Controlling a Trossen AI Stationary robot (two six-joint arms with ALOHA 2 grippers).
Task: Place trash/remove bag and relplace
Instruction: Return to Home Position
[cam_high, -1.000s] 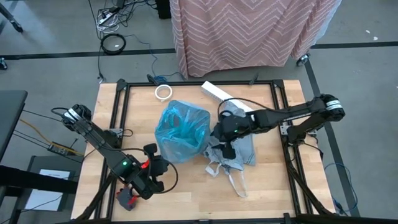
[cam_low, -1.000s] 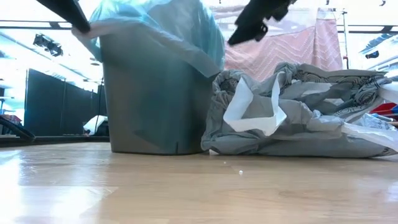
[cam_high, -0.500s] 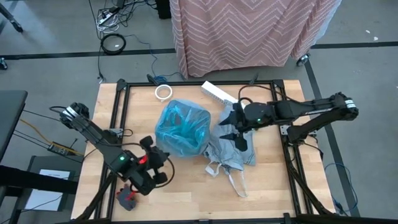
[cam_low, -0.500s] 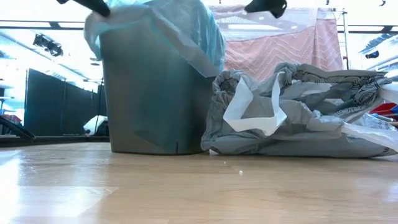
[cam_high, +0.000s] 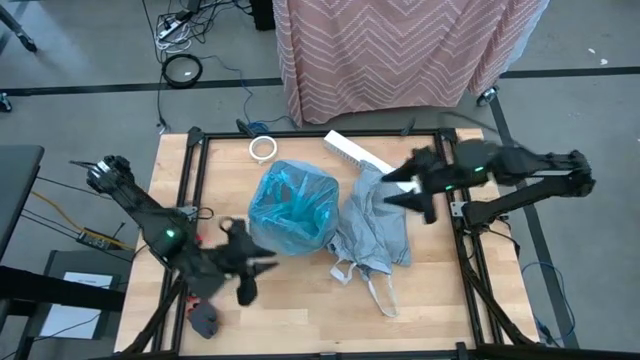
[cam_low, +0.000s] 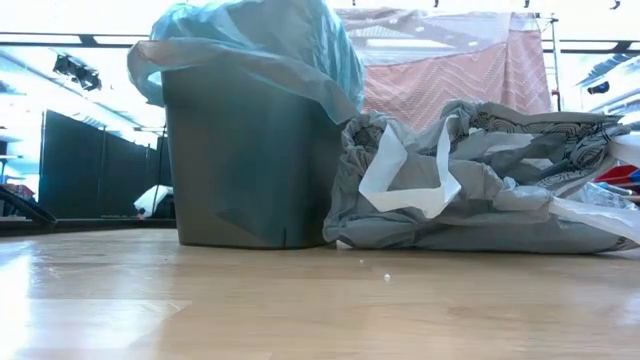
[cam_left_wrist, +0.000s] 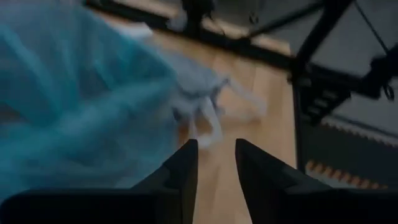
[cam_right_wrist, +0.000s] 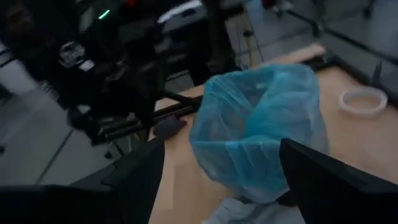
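Two dark arms reach over a wooden surface (cam_high: 300, 312). In the middle stands a grey bin (cam_low: 240, 170) lined with a blue bag (cam_high: 290, 205), whose edge folds over the rim. The grey bag (cam_high: 375, 238) lies crumpled against the bin, on the right arm's side. The left hand (cam_high: 262, 268) is near the bin on the left arm's side, its fingers narrow with a small gap, holding nothing. The right hand (cam_high: 395, 192) is above the grey bag's edge, fingers wide, holding nothing. A white tape ring (cam_high: 263, 148) and a long white box (cam_high: 350, 150) lie at the surface's back edge. Beyond it hangs a pink zigzag cloth (cam_high: 400, 50), and cables (cam_high: 185, 25) lie on the grey floor.
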